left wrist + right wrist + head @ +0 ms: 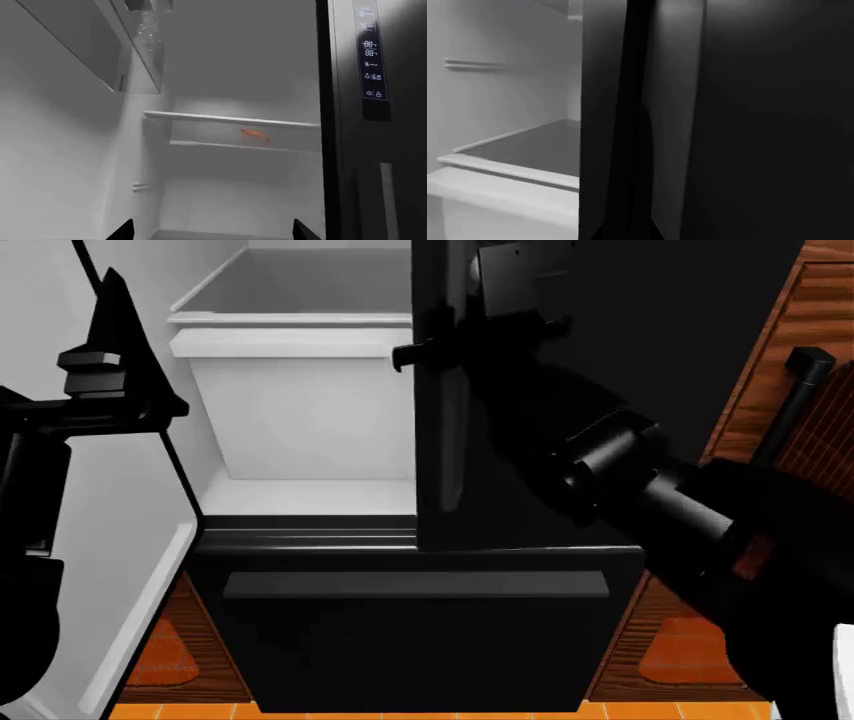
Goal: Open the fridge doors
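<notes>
Gleaming black fridge doors, orange floor

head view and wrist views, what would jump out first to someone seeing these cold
The left fridge door stands swung wide, its white inner face showing, with the pale fridge interior bare behind it. The right fridge door looks still shut, the right arm reaching across it. In the left wrist view a small orange item lies on a shelf.

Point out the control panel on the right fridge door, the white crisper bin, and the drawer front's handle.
control panel (372, 55), left wrist view, on its lit display icons.
white crisper bin (300, 410), head view, on its front wall.
drawer handle (414, 586), head view, middle of the horizontal bar.
</notes>
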{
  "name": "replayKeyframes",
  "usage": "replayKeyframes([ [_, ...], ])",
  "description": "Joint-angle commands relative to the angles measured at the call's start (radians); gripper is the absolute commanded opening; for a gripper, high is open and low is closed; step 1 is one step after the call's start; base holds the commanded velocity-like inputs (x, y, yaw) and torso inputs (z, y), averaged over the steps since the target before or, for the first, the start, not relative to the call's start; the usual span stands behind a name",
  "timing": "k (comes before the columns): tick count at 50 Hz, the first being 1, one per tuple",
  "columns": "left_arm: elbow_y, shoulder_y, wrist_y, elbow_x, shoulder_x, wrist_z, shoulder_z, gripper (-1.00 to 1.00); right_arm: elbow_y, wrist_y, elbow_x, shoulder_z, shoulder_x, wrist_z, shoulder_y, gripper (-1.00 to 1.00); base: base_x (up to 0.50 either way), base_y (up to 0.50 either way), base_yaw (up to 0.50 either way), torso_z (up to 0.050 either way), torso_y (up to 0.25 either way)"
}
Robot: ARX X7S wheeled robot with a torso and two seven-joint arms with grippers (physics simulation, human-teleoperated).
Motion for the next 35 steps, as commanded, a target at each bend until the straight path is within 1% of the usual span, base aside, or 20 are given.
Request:
replayKeyframes([
  [1,-0.013,-0.001,0.001,0.004,0.025,0.026,-0.032,1.00,-0.336,-0.029,-0.124,0.043,0.161,0.178,0.038,-1.00,0.00,0.00,0.00,0.000,0.000],
  [8,-0.015,0.006,0.003,0.007,0.031,0.030,-0.031,1.00,-0.537,-0.037,-0.166,0.027,0.260,0.279,0.039,-1.00,0.00,0.00,0.00,0.001,0.003],
  [11,-0.015,0.008,0.004,0.007,0.031,0.030,-0.031,1.00,-0.550,-0.038,-0.170,0.026,0.267,0.285,0.037,-1.00,0.00,0.00,0.00,0.000,0.000],
  [13,-0.016,0.010,0.005,0.007,0.029,0.031,-0.031,1.00,-0.669,-0.049,-0.205,0.013,0.332,0.345,0.030,-1.00,0.00,0.00,0.00,0.000,0.005],
  [15,-0.018,0.014,0.013,0.000,0.030,0.032,-0.033,1.00,-0.725,-0.046,-0.225,0.004,0.364,0.377,0.031,-1.00,0.00,0.00,0.00,0.000,0.000],
  [17,-0.019,0.016,0.015,-0.001,0.029,0.033,-0.033,1.00,-0.740,-0.041,-0.238,0.000,0.374,0.396,0.034,-1.00,0.00,0.00,0.00,0.000,0.005],
  [18,-0.026,0.021,0.019,-0.001,0.031,0.033,-0.032,1.00,-0.790,-0.045,-0.241,0.000,0.407,0.416,0.034,-1.00,0.00,0.00,0.00,0.000,0.000],
  [21,-0.030,0.034,0.023,0.008,0.034,0.028,-0.027,1.00,-0.868,-0.034,-0.286,-0.019,0.450,0.451,0.040,-1.00,0.00,0.00,0.00,0.000,0.004],
  [35,-0.015,0.021,0.009,-0.005,0.034,0.020,-0.039,1.00,-1.086,-0.016,-0.332,-0.039,0.610,0.539,0.045,-1.00,0.00,0.00,0.00,0.001,0.001],
])
